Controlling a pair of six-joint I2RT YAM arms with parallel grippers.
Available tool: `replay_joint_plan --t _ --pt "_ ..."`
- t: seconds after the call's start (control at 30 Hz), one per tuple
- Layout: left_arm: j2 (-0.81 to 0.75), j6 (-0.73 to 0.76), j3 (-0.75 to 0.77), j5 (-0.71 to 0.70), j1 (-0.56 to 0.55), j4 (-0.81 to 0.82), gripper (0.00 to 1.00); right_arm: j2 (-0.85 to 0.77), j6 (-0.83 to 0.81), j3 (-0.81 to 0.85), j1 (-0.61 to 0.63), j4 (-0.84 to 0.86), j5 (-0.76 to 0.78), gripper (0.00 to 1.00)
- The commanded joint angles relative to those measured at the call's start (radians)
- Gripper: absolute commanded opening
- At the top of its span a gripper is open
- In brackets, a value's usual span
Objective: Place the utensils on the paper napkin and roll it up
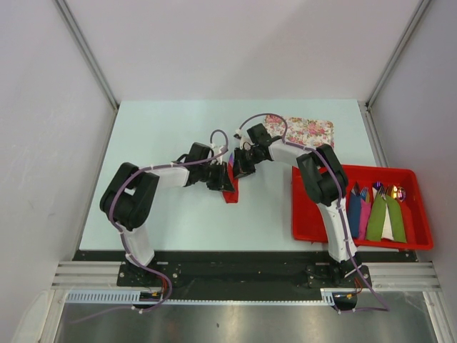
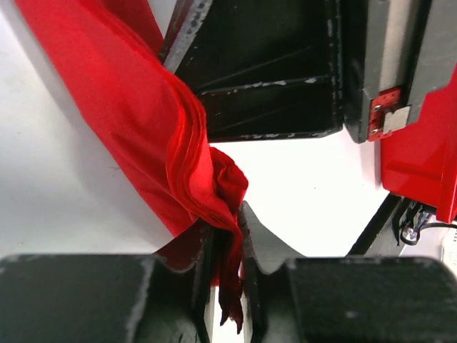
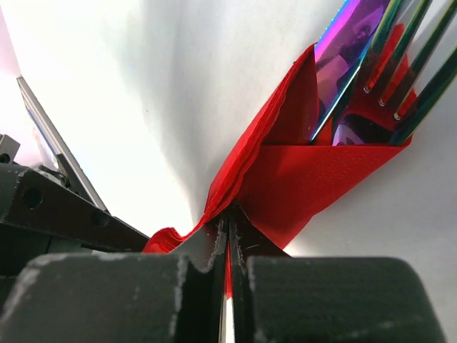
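Table (image 1: 178,221): pale, both arms meeting near its centre.
Red tray (image 1: 314,214): against the right edge.
Paper napkin (image 1: 230,191): mid-table, folded around the cutlery.
Utensils (image 3: 350,50): iridescent tips poking from the fold.
Left gripper (image 2: 227,236): jaws clamped on bunched napkin edge.
Right gripper (image 3: 228,221): jaws pinching napkin corner.

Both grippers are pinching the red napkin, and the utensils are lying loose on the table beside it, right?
Not quite. The left gripper and right gripper do pinch the paper napkin, but the utensils are tucked inside its fold, as the right wrist view shows.
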Motion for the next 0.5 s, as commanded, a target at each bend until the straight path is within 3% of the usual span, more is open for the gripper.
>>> replay_joint_plan --t 0.0,0.47 --pt "-0.036 0.006 0.029 0.018 -0.022 0.015 0.23 0.041 -0.028 -0.039 0.006 -0.010 0.132 0.00" --pt "-0.117 -0.007 -0.007 -0.003 0.003 -0.008 0.36 0.038 -0.028 -0.047 0.002 -0.005 0.136 0.00"
